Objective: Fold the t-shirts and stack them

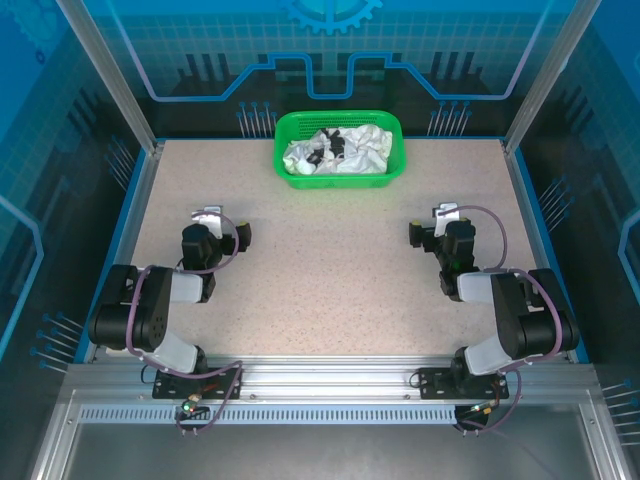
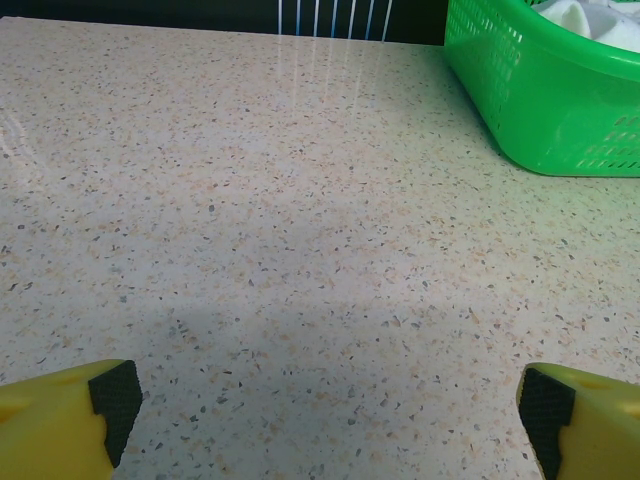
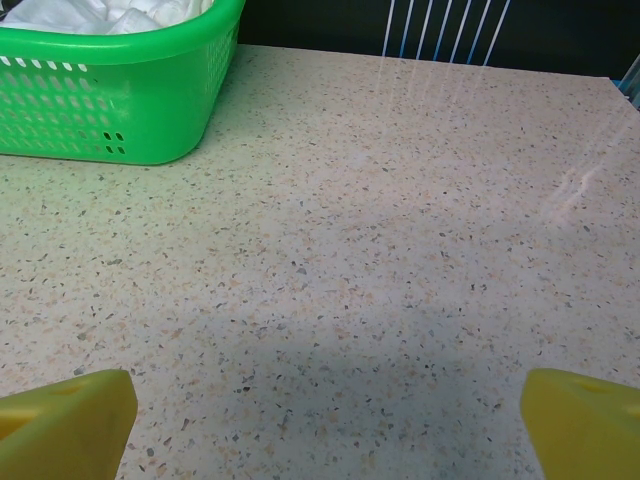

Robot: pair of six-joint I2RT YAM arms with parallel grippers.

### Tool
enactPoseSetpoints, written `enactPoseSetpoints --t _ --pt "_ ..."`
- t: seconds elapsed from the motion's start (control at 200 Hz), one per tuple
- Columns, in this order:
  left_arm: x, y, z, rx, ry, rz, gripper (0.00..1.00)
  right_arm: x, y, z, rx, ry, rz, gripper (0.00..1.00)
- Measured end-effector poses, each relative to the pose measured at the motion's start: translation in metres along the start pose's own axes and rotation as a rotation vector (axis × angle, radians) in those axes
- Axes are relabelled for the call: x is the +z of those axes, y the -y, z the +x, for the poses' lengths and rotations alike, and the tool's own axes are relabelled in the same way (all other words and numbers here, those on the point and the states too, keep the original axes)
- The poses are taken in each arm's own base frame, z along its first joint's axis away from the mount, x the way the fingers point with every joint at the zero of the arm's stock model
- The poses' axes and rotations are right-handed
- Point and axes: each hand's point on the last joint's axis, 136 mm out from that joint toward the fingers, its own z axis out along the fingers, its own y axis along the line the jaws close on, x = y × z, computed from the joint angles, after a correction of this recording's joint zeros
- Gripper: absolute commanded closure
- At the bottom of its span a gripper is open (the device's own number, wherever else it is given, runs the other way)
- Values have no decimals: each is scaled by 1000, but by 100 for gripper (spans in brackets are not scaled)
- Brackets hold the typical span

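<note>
White t-shirts with black print lie crumpled inside the green mesh basket at the back middle of the table. A bit of the white cloth peeks over the basket wall in the left wrist view, and more white cloth over the basket wall in the right wrist view. My left gripper rests low over the table's left side, open, its yellow fingers wide apart over bare tabletop. On the right side, my right gripper stands open too, fingers spread with nothing between them.
The speckled beige tabletop stretches between the arms and the basket. Blue raised edges and metal posts frame the table. A metal rail runs along the near edge by the arm bases.
</note>
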Motion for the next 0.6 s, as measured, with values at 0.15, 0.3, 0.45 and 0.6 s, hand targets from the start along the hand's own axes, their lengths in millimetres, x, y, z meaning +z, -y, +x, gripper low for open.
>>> enactPoseSetpoints --t 0.15,0.3,0.45,0.6 --pt "0 0 0 0 0 0 1 0 1 0 0 0 5 0" --pt "-9 -3 -8 -8 -6 -26 1 -15 -2 -10 -24 -6 40 0" --pt "-34 -5 -69 -25 131 -81 1 -66 3 -76 28 130 36 0" --pt "-75 10 -141 -102 334 -76 1 -121 33 -134 216 191 60 0"
